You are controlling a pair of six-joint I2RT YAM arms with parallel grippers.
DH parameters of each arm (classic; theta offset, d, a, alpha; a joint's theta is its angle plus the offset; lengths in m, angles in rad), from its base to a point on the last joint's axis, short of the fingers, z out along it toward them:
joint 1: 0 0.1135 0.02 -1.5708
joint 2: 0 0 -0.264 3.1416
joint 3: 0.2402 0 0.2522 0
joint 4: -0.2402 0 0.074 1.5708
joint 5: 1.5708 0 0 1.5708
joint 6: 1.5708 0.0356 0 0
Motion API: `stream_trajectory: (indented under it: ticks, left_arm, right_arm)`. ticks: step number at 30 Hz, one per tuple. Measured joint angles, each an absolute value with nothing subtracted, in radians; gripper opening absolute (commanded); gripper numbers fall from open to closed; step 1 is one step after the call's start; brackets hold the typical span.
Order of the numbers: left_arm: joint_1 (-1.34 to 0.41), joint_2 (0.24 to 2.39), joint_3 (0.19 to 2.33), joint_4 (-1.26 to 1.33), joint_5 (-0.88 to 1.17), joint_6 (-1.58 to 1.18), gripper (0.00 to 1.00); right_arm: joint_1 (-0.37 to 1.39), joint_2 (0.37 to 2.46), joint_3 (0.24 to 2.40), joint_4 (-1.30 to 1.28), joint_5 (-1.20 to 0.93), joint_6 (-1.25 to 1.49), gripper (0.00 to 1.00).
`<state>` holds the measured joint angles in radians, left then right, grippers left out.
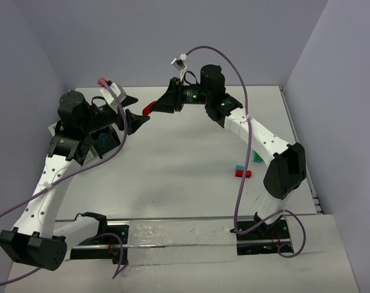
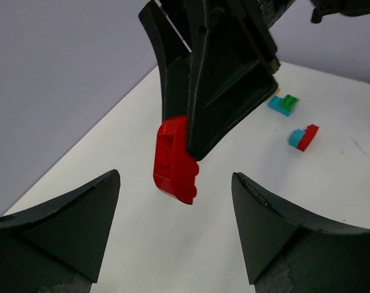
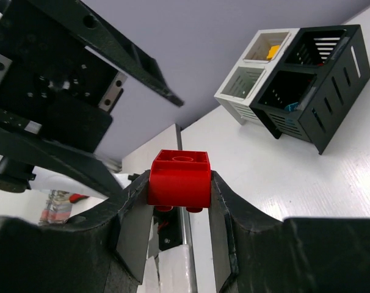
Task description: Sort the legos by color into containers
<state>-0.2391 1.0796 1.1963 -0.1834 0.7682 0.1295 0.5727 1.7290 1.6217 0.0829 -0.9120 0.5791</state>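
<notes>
My right gripper [image 3: 180, 186] is shut on a red lego [image 3: 180, 177] and holds it in the air above the table's far left part. The red lego also shows in the top view [image 1: 148, 109], just off my left gripper [image 1: 136, 119]. In the left wrist view the red lego [image 2: 176, 160] hangs from the right gripper's fingers [image 2: 221, 85], just ahead of my open, empty left gripper [image 2: 174, 178]. The containers [image 3: 322, 125], white and black joined bins, show in the right wrist view. In the top view the left arm mostly hides them.
Loose legos lie on the right side of the table: a red and cyan pair [image 1: 242, 172] and a teal and green pair [image 1: 257, 157]. Both pairs also show in the left wrist view [image 2: 304, 137] [image 2: 284, 104]. A yellow lego [image 3: 272, 52] lies in a white bin.
</notes>
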Motion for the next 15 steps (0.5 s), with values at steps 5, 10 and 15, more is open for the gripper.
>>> stream_trajectory:
  ticks: [5,10,15]
  left_arm:
    - [-0.278,1.097,1.195,-0.206,0.667,0.235,0.8]
    - [-0.311,1.12,1.195,-0.23,0.61,0.301,0.73]
    - [-0.337,1.129,1.195,-0.241,0.581,0.34,0.58]
  right_arm:
    - [0.577,1.729,1.621,0.086,-0.926,0.583,0.0]
    - [0.581,1.729,1.62,0.085,-0.93,0.578,0.0]
    - [0.583,1.729,1.618,0.083,-0.928,0.567,0.0]
